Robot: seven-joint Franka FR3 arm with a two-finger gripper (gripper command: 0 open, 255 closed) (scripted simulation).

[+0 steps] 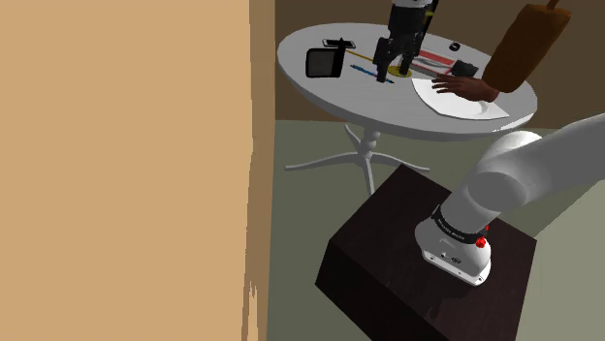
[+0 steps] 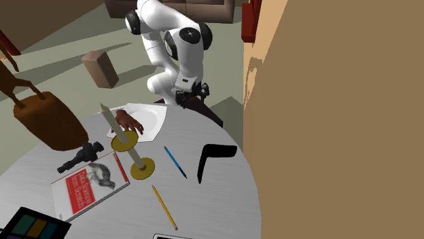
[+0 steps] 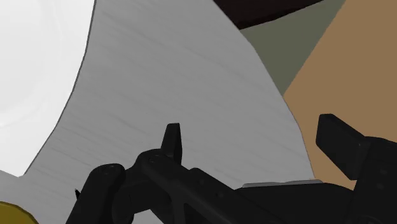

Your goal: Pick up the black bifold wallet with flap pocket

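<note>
Round grey table (image 2: 221, 204) carries the black wallet (image 2: 214, 157), standing half-open near the edge by the tan wall; the gripper (image 2: 192, 97) hangs with fingers apart near the white plate (image 2: 151, 117), well apart from the wallet; judged as the approach step; next it must cross over and straddle one leaf.

The black bifold wallet (image 1: 323, 62) (image 2: 214, 150) is plain and dark. It stands on edge, half open, so that in the second exterior view its two leaves form an L. It sits on the round grey table (image 1: 388, 121) (image 2: 224, 197), near the rim beside the tan wall.
</note>
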